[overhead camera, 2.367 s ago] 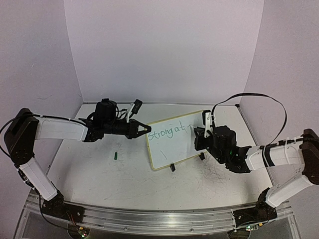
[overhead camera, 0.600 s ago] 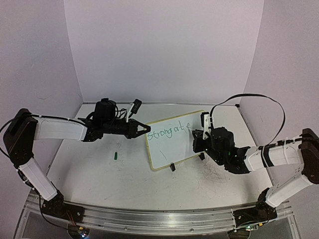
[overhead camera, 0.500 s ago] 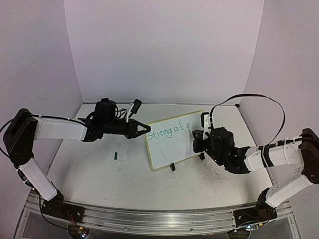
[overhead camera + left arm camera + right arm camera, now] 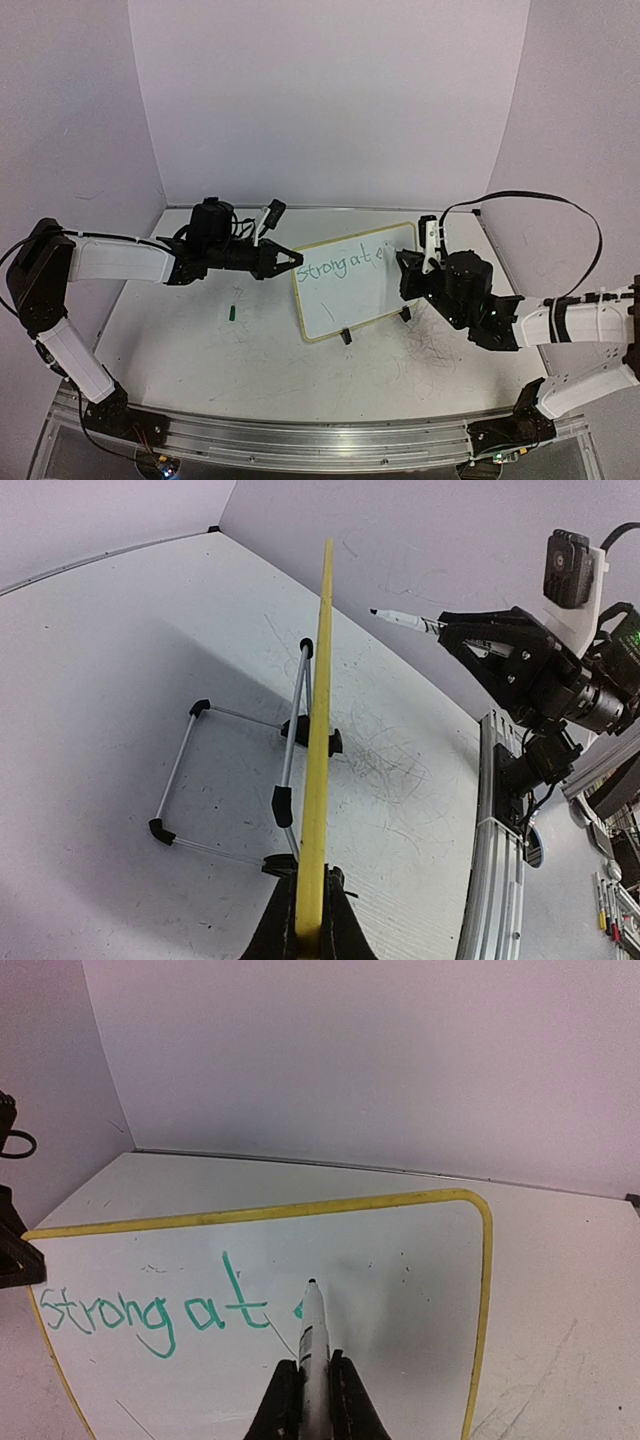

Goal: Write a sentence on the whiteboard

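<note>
Green marker words, the sentence (image 4: 152,1318), are seen on the top line of the whiteboard (image 4: 350,295): "strong at", and then the letter "e". The board is stood up on its black clip feet near the middle of the table (image 4: 200,360), and it is propped from behind by a thin wire stand (image 4: 240,770). Its edge at about 10 o'clock is pinched by the left gripper (image 4: 296,258), whose jaws are pressed together on the yellow frame, so the board is kept from sliding.

A white marker (image 4: 313,1345) is clamped in the right gripper (image 4: 313,1385), which is found at about 3 o'clock of the board. The tip is pointed at the board just past the "t", beside the green "e". In the left wrist view the tip is seen to be off the board, with a gap between them. A small green piece (image 4: 231,313), maybe the marker's cap, is seen lying on the table at 8 o'clock of the board, well apart from it.

The step in hand is judged to be the writing of the next word, and the sentence looks unfinished. For the next move, the tip should be brought onto the white face just right of the last mark and pressed lightly, so that the next letter can be written. The board must be held firm while this is done, or it could be pushed back.
</note>
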Motion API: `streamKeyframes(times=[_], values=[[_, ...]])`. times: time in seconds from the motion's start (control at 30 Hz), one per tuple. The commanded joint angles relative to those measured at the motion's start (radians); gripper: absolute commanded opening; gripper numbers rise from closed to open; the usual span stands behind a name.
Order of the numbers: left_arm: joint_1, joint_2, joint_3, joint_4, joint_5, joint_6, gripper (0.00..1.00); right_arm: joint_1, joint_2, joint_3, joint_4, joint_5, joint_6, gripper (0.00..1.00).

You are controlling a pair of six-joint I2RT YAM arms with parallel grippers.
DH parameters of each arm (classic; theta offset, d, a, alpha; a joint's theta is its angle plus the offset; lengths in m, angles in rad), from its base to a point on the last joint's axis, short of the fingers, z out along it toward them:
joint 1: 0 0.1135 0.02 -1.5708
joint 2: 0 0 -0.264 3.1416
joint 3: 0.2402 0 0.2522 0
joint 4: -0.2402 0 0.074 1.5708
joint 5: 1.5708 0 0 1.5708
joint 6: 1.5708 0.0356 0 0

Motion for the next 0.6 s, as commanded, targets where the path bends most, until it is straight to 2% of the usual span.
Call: streamKeyframes(times=[0.0,0.57], values=[[0.000,-0.044,0.021,0.045,-0.025,0.034,0.00,-0.010,0.035,0.014,0.014,-0.022,-0.048,0.00],[-0.001,-0.053,0.018,0.042,-0.030,0.039,0.00,-0.009,0.050,-0.020,0.059,-0.060,-0.037,0.00]])
